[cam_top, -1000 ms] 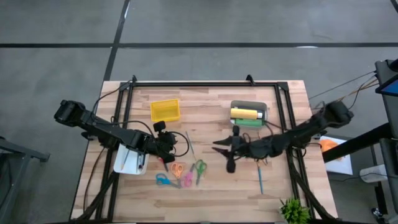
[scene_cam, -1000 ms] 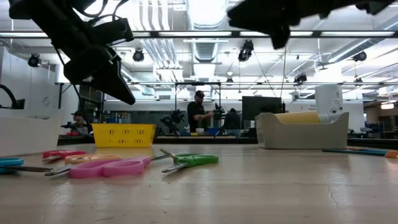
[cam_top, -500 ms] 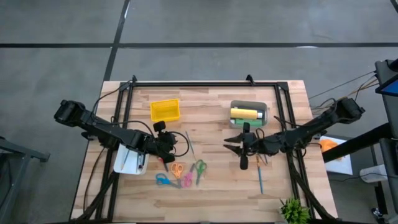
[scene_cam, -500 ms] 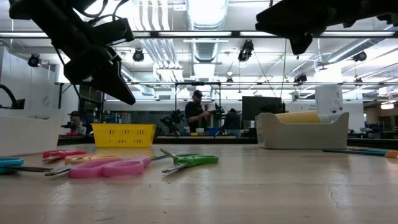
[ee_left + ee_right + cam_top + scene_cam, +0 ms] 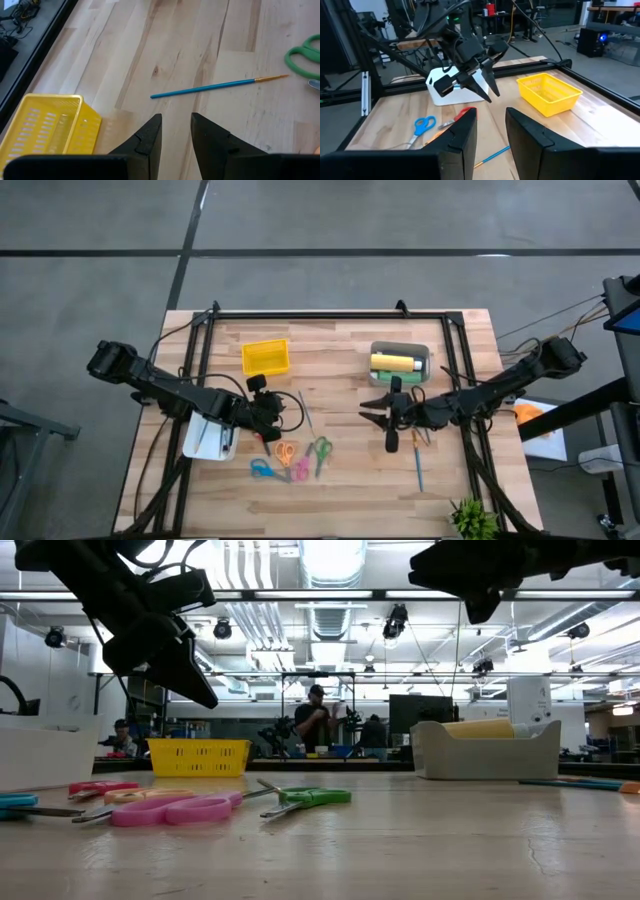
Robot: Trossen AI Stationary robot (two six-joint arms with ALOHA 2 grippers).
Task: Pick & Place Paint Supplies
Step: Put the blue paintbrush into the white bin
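- Lying in the grey bin at the far right of the tabletop, the yellow paint bottle rests on its side, with a green paint bottle just beside it toward the near edge.
- A teal-shafted brush lies flat on the bare wood near the front right, well apart from the bin; the low view shows it as a thin line past the bin's right end.
- A second blue-shafted brush with a pale tip lies on the planks ahead of the left arm, between the yellow basket and the scissors.
- Right gripper hangs above the tabletop just on the near side of the bin, holding nothing; its jaws stand slightly apart, with a clear gap between them in its wrist view.
- Left gripper hovers left of centre, above the wood beside the white tray; its jaws are likewise parted by a narrow gap and empty.
- Five pairs of scissors lie in a loose cluster near the front centre: red, orange, green, pink and blue.
- A small green plant stands at the front right corner.
- Beyond the tabletop, the low view shows a person standing in the room.
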